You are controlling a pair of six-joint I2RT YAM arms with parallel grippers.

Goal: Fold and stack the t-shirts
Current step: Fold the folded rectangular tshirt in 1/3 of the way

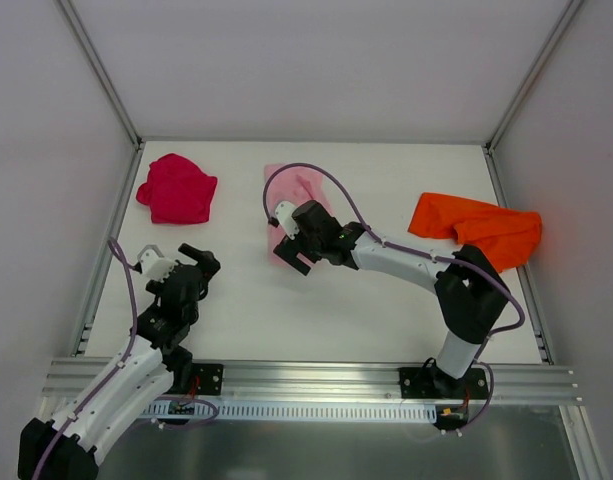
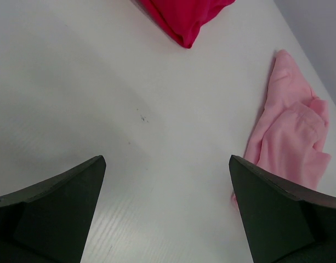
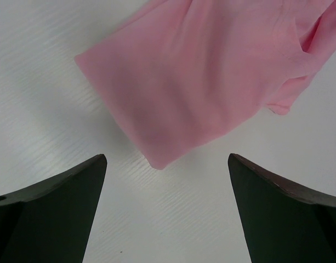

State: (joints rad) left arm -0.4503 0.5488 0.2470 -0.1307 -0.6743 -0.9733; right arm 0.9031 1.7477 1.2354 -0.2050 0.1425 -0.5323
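Three t-shirts [image 1: 176, 189] [image 1: 304, 190] [image 1: 476, 225] lie on white table [image 1: 286, 320], grey-walled — both end effectors [image 1: 176, 260] [image 1: 284, 240] spread.

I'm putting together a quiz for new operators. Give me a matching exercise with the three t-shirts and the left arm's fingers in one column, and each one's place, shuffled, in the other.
Column one:
1. pink t-shirt
2. red t-shirt
3. orange t-shirt
4. left fingers

Column two:
A. far left corner of the table
B. far right, by the table's right edge
C. middle of the table, at the right fingers
D. near left, spread open over bare table

Pairs: 1-C, 2-A, 3-B, 4-D
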